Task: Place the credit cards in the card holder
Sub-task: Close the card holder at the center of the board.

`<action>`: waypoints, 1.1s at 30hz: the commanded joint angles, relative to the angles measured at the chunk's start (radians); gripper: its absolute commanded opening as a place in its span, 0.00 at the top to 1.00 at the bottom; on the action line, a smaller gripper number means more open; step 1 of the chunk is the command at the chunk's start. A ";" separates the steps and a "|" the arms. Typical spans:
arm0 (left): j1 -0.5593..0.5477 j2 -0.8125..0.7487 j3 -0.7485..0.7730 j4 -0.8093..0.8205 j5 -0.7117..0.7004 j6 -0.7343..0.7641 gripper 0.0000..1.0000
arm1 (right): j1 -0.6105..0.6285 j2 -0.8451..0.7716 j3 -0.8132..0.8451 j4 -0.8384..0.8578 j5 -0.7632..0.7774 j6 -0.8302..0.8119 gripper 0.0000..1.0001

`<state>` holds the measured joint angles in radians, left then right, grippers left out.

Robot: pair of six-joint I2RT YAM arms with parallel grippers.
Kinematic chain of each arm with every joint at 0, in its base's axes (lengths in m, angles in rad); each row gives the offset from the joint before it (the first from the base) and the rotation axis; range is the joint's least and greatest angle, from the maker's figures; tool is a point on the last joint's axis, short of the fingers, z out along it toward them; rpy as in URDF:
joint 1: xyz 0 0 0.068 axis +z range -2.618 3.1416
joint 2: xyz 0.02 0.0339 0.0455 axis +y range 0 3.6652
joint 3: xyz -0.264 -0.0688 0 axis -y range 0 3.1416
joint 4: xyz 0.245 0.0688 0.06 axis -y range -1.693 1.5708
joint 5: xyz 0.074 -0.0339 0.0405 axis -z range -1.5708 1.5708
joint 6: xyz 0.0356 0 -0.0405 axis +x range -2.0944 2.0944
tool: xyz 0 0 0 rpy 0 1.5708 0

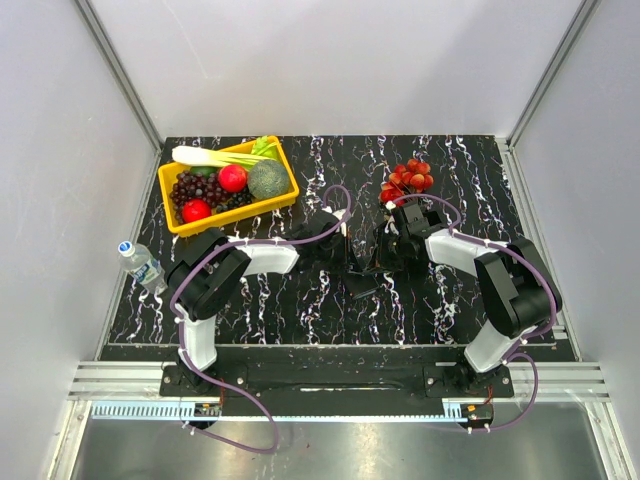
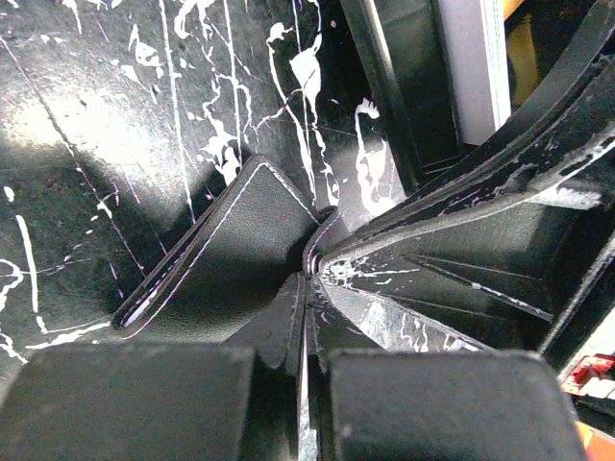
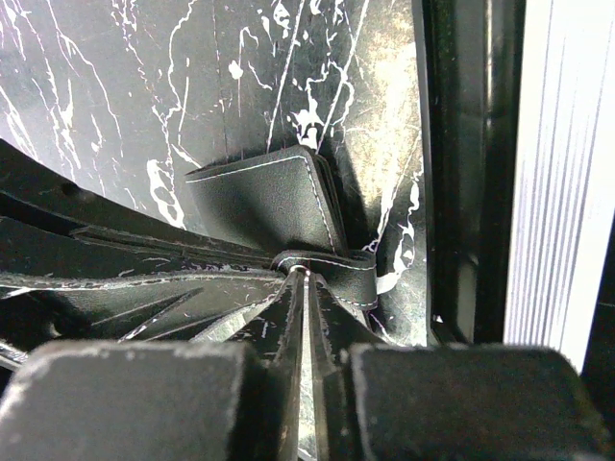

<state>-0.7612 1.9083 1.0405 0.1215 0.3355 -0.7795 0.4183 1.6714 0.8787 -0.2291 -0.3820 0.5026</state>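
The card holder (image 1: 362, 282) is a black stitched wallet lying partly folded on the marbled table between the two arms. In the left wrist view the card holder (image 2: 231, 250) lies just ahead of my left gripper (image 2: 307, 283), which is shut with its tips against the wallet's curled edge. My right gripper (image 3: 305, 279) is shut on a flap of the card holder (image 3: 269, 206) that wraps over its tips. The two grippers meet tip to tip, and the right one's fingers (image 2: 452, 240) cover the right part of the left wrist view. A tan strip of the credit cards (image 2: 524, 53) shows in a black tray.
The black tray (image 3: 471, 173) stands right beside the wallet, with a pale layered stack (image 3: 557, 173) in it. A yellow basket (image 1: 235, 213) of fruit and vegetables sits at the back left. A bunch of red grapes (image 1: 408, 178) lies behind the right arm. A water bottle (image 1: 140, 262) lies at the left edge.
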 commanded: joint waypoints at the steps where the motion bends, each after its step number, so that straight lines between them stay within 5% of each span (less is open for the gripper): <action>1: -0.001 -0.048 -0.005 0.020 -0.020 -0.009 1.00 | 0.010 -0.059 0.034 0.005 0.018 -0.012 0.89; 33: 0.008 -0.063 -0.089 0.098 0.031 -0.078 1.00 | 0.022 -0.006 0.063 -0.045 -0.029 -0.055 0.91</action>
<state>-0.7582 1.8847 0.9768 0.1825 0.3424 -0.8394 0.4213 1.6581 0.8978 -0.2684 -0.3874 0.4686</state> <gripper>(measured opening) 0.014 0.095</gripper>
